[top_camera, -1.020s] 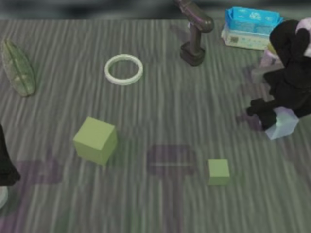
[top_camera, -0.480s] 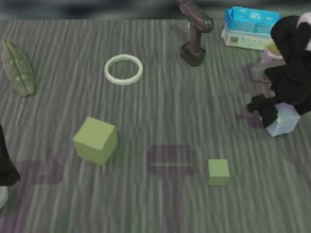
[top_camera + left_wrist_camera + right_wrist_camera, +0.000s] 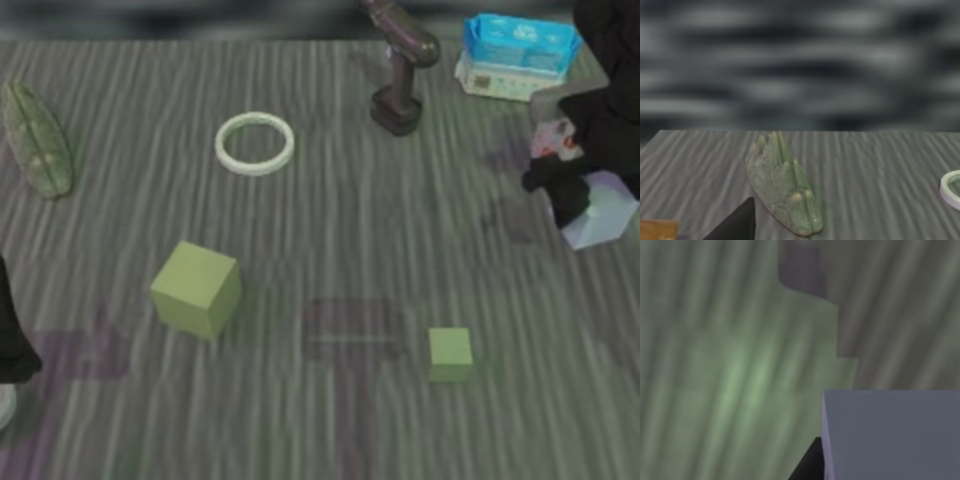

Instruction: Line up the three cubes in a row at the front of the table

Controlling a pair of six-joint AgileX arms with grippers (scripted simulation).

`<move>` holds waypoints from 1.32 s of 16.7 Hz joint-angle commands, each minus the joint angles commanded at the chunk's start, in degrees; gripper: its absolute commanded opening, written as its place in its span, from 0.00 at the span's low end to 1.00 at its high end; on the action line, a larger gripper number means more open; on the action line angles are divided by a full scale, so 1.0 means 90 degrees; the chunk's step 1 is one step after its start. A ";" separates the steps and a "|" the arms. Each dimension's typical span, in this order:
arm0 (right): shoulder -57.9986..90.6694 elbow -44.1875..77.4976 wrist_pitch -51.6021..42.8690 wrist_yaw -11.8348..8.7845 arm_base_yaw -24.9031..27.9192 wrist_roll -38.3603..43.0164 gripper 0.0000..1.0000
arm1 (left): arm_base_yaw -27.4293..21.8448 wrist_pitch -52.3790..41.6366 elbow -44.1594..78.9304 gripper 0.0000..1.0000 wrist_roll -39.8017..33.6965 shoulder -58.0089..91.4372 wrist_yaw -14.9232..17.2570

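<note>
lavender-blue cube: far right of bench, pinched in right pincer, tilted
olive-green cube: left of centre, on bench
small green cube: front, right of centre
left pincer: parked at left edge; spread or pressed together, cannot tell

The middle of the table lies open between the large green cube on the left and the small green cube near the front. Farther back, a white ring, a dark drill and a blue-topped packet stand out of the way. A green leaf-shaped object lies along the left edge.
</note>
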 joint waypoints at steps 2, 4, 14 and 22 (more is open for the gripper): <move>0.0023 -0.0013 0.0014 -0.0003 -0.0030 0.0011 0.00 | 0.0000 0.0000 0.0000 1.00 0.0000 0.0000 0.0000; 0.0031 0.0003 0.0001 -0.0001 0.0030 0.0098 0.00 | 0.0000 0.0000 0.0000 1.00 0.0000 0.0000 0.0000; 0.0112 0.0302 -0.0403 0.0050 0.2324 0.3598 0.00 | 0.0000 0.0000 0.0000 1.00 0.0000 0.0000 0.0000; -0.0076 0.0390 -0.0518 0.0100 0.3805 0.5769 0.00 | 0.0000 0.0000 0.0000 1.00 0.0000 0.0000 0.0000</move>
